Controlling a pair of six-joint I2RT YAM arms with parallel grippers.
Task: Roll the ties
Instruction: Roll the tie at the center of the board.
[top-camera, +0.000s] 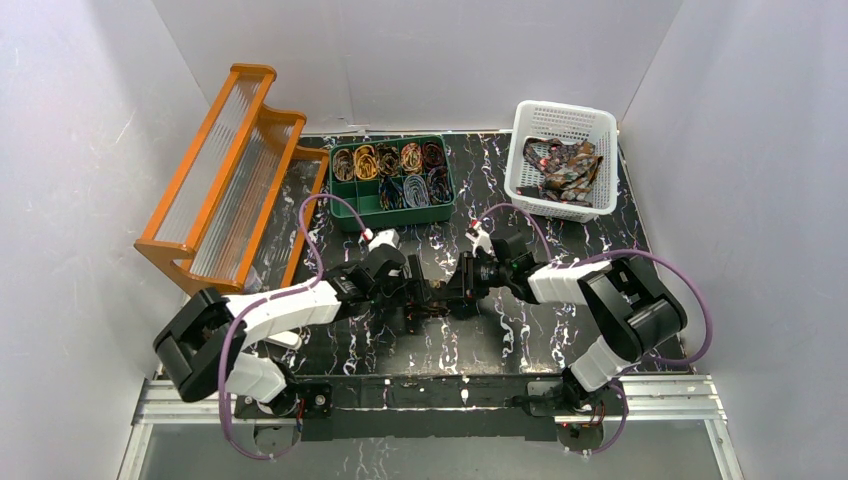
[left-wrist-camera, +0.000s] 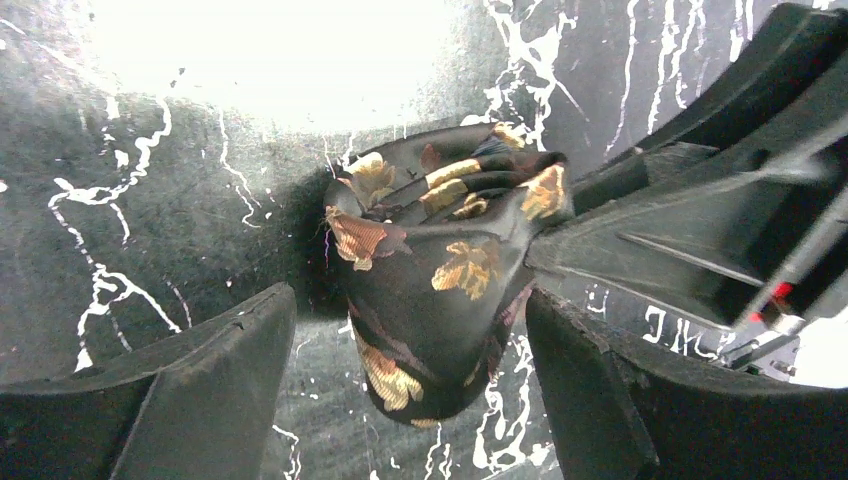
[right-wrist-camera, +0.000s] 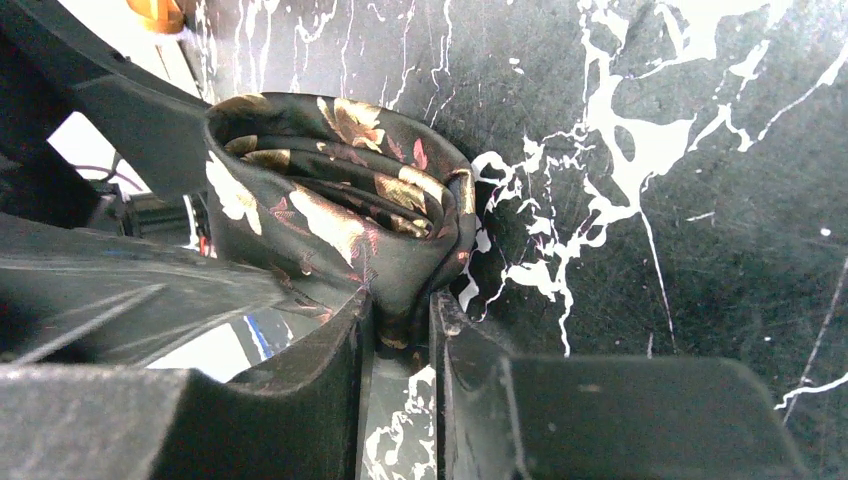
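Top view: your left gripper (top-camera: 418, 298) and right gripper (top-camera: 447, 292) met nose to nose mid-table on the black, white-veined marble-look tabletop (top-camera: 560, 320). The black fabric necktie with gold and rust leaf print (top-camera: 432, 312) sat between them, mostly hidden. I couldn't read either grip from up there. The green plastic compartment tray (top-camera: 395, 222) of finished coils (top-camera: 385, 160) was behind, well apart. The white plastic mesh basket (top-camera: 515, 170) of unrolled ties (top-camera: 565, 168) was far right.

Left wrist: left gripper (left-wrist-camera: 408, 310) had its fingers spread, one on each side of the necktie (left-wrist-camera: 430, 290), which was wound into a loose, slumped coil. The frame-right finger (left-wrist-camera: 590, 380) probably touched the cloth, though the edge was hard to call. The other (left-wrist-camera: 200, 390) was clear of it, so the left held nothing. The right gripper (left-wrist-camera: 690, 210) had the coil's edge.

Right wrist: right gripper (right-wrist-camera: 400, 325) had its fingers closed on a thick bunch at the lower edge of the necktie (right-wrist-camera: 330, 200). That was the only hold on it.

Risks, my read:
- The pinch sat on the coil's edge, so any pull by your right could have peeled the wrap and unwound it.
- If the right let go before the left closed, a coil that loose would likely have sprung open.
- With the left closing off-centre, the coil could have been squashed flat or pushed out sideways.
- The fingers were crowded, so a small misjudged move could have knocked gripper on gripper.
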